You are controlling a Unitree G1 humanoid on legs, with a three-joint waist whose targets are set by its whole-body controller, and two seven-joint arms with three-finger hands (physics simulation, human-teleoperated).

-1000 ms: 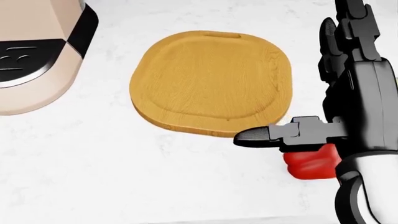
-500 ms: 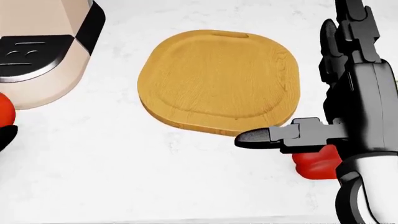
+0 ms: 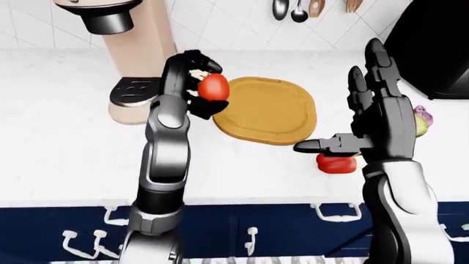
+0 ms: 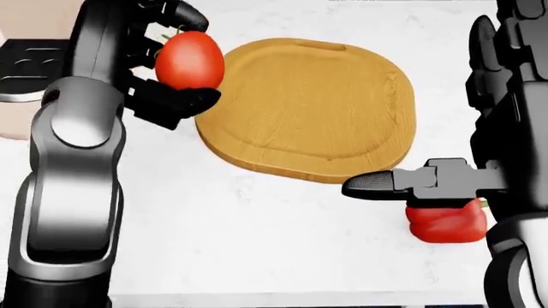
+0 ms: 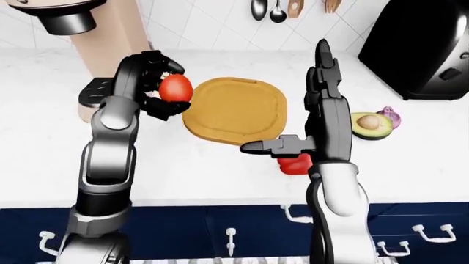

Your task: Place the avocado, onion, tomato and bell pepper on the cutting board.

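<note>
the robot's left hand [image 4: 159, 64] carries the tomato [image 4: 189, 59] toward the wooden cutting board [image 4: 313, 109], fingers curled round the fruit, which hangs just beside the board's left edge in the head view and has not yet been set down. the board itself is bare, so this looks like the first of four deliveries. the right hand [image 3: 367, 129] hovers spread wide and holds nothing, thumb jutting left above the red bell pepper [image 4: 446, 222], which lies on the white counter [image 4: 257, 244] just below the board's lower right corner. the halved avocado [image 5: 369, 124] and the purple onion [image 5: 389, 116] wait side by side further right, near a black appliance [image 5: 418, 47]. the next move calls for the left hand to travel a little right over the board, lower and release. half a second ago only a sliver of the tomato showed at the head view's left edge; now arm and fruit fill the upper left, hiding much of the beige coffee machine [image 3: 136, 52], while the right hand's pose is much the same.
</note>
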